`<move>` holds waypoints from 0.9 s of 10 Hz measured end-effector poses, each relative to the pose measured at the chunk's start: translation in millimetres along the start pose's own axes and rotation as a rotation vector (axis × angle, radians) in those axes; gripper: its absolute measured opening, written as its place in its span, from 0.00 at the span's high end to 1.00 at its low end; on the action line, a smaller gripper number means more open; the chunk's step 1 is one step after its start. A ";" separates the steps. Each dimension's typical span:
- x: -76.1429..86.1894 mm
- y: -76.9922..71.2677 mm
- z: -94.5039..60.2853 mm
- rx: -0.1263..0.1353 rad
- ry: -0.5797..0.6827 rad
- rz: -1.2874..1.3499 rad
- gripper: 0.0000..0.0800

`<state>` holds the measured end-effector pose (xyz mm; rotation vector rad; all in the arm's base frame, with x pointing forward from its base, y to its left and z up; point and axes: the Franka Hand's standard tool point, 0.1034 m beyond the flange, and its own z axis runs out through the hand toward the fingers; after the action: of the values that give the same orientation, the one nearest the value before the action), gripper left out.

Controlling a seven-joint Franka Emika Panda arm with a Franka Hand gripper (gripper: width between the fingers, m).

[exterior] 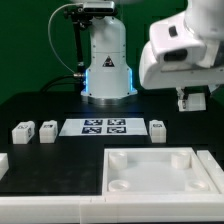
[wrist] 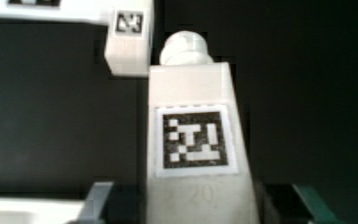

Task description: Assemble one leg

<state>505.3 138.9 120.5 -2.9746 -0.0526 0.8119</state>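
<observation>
My gripper point(exterior: 192, 100) hangs above the table at the exterior view's right and is shut on a leg point(wrist: 197, 120), a white oblong block with a square marker tag facing the wrist camera and a rounded peg end pointing away. The fingers point(wrist: 101, 200) flank its near end. Three more legs lie on the black table: two point(exterior: 22, 131) point(exterior: 47, 129) at the exterior view's left and one point(exterior: 157, 127) right of the marker board. One leg point(wrist: 131, 35) shows beyond the held one in the wrist view.
The marker board point(exterior: 104, 127) lies in the middle of the table before the arm's base point(exterior: 107, 70). The large flat white square part with round corner sockets point(exterior: 160, 172) lies at the front. A white edge point(exterior: 3, 163) shows at the far left.
</observation>
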 end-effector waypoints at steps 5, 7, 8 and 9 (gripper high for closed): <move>77.7 25.0 -102.8 0.013 0.568 -0.117 0.64; 75.3 32.5 -93.1 0.008 0.741 -0.115 0.64; 80.9 32.7 -99.6 0.006 0.881 -0.114 0.64; 80.3 34.5 -96.9 0.003 0.979 -0.113 0.64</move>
<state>624.3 103.8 160.9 -2.9628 -0.1626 -0.6786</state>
